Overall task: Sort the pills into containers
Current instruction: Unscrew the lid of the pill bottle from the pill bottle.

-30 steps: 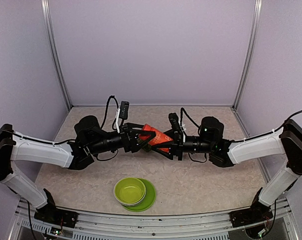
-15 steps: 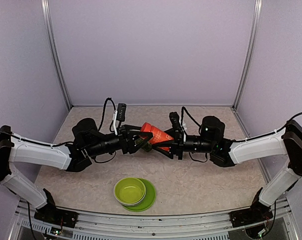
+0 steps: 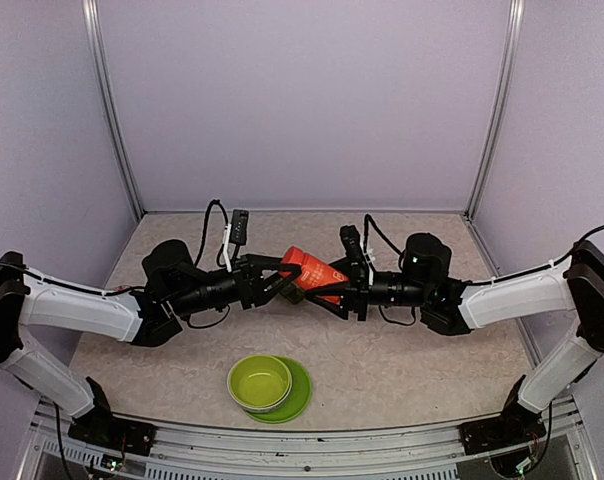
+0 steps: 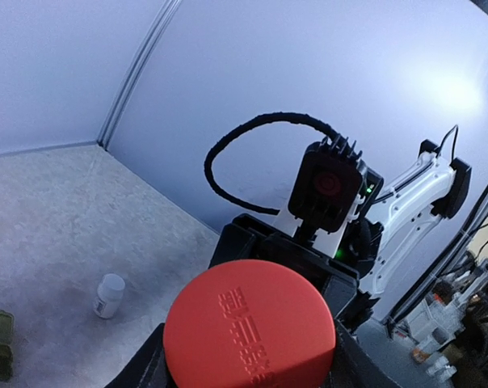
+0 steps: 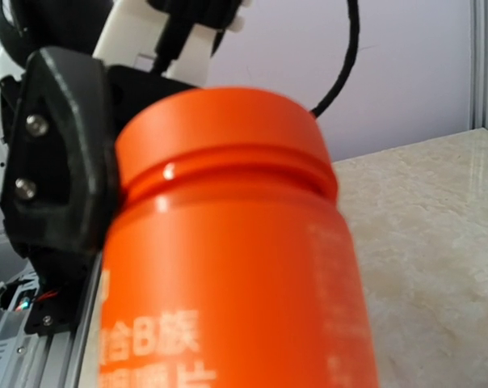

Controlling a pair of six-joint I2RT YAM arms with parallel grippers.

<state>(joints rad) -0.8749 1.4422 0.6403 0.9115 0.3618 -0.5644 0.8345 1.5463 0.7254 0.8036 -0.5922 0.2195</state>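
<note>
You'll note: left gripper [image 3: 279, 281] has narrowed from wide open to fingers pressed on the cap [image 4: 250, 327] of the bottle [image 3: 315, 271], its arm drawn back a little leftward, bottle nudged slightly left too.

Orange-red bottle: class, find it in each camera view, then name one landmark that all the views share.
Top external: orange-red bottle at the centre of the picture.
Left wrist: bottle at bottom centre, end-on.
Right wrist: bottle fills the middle, close up.
Shared landmark: the beige tabletop.
</note>
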